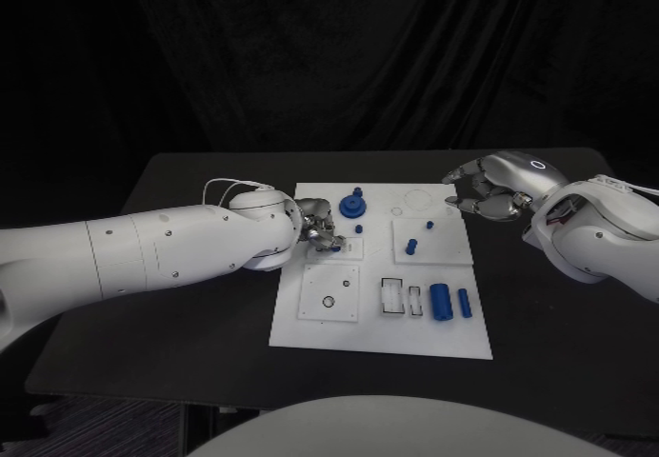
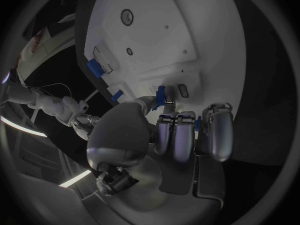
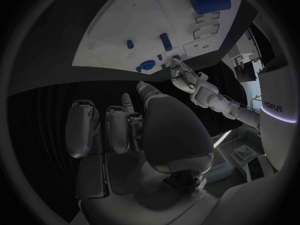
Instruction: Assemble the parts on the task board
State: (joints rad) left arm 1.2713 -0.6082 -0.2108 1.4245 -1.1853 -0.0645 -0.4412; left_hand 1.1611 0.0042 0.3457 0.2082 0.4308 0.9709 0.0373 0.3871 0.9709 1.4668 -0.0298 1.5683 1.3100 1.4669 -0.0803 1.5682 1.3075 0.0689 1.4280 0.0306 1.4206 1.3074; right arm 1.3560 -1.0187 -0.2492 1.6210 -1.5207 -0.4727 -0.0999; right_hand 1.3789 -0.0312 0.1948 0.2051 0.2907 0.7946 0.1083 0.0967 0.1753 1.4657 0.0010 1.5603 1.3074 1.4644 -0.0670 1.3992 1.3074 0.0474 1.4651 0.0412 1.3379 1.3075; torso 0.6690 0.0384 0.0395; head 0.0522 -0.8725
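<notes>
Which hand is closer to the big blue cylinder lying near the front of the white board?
The right hand, past the board's far right corner. The left hand sits farther off, hovering over the board's middle, up and left of the cylinder.

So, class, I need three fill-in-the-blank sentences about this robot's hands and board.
1. The task board is coloured ____.
2. The left hand pinches a small ____ part in its fingers.
3. The right hand hovers near the board's far ____ corner, holding nothing.

Missing words: white; blue; right
</notes>
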